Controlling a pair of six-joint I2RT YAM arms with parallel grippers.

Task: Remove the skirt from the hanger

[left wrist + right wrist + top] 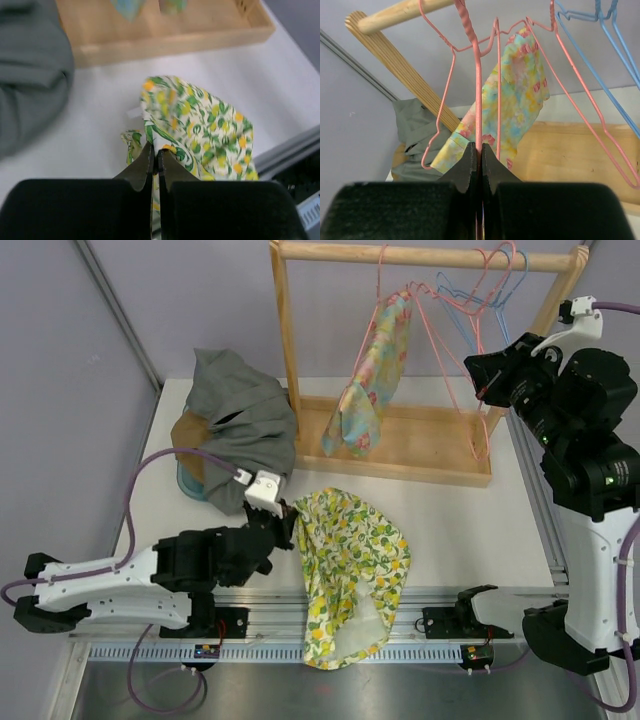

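Observation:
A yellow-and-green lemon-print skirt (350, 560) is held up above the white table, its lower end hanging over the front rail. My left gripper (285, 523) is shut on its left edge; the left wrist view shows the fabric (210, 125) pinched between the closed gripper (156, 152). A pastel floral garment (375, 370) hangs from a pink wire hanger (445, 360) on the wooden rack. My right gripper (484, 390) is shut on a pink hanger wire (478, 90), with the floral garment (520, 95) just behind it in the right wrist view.
The wooden rack has a top rod (400, 255) and a tray base (420, 450). Blue and pink empty hangers (485, 295) hang at the rod's right end. A grey garment (240, 410) is heaped at the back left over a brown and blue object (185, 440).

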